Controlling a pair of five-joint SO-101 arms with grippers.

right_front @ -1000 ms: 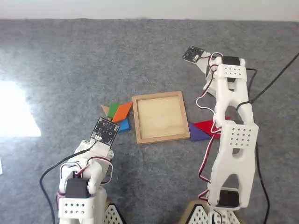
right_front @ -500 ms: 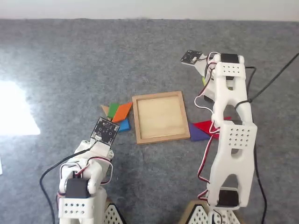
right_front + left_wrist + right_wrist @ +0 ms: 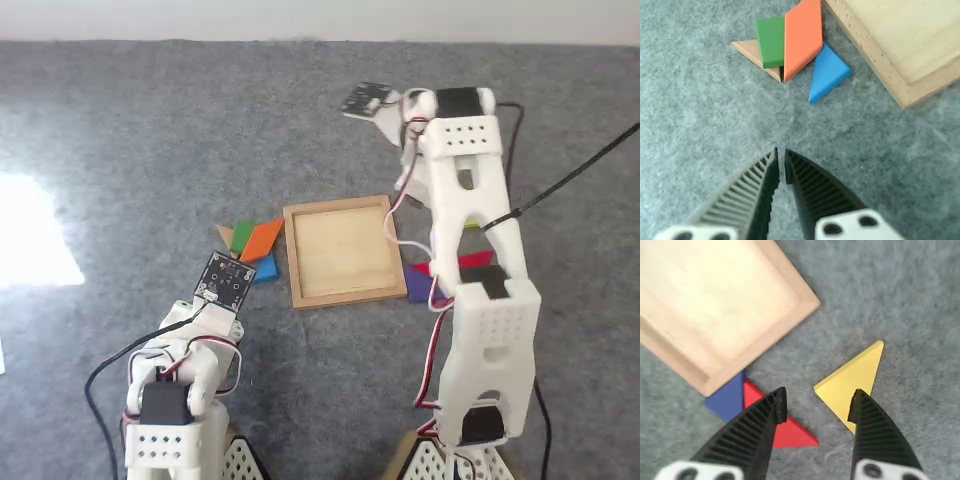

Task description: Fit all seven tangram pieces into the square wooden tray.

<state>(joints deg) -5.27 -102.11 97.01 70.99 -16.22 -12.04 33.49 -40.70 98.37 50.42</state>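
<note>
Left pincer (image 3: 780, 152): seen nearly closed, nothing gripped, held above the grey surface (image 3: 700, 115) short of the blue triangle (image 3: 826, 74).
Right pincer (image 3: 818, 395): spread wide, held over the yellow triangle (image 3: 852, 380), with the red triangle (image 3: 790, 437) beside it.
Square wooden tray (image 3: 345, 297): laid flat on the surface between two groups of pieces.
Left group: orange parallelogram (image 3: 802, 35), green piece (image 3: 771, 41) and tan triangle (image 3: 752, 50) are clustered together just beside the tray; the blue triangle touches the orange.
Right group: the red triangle and a dark blue piece (image 3: 727, 399) are set together near the tray's corner.
</note>
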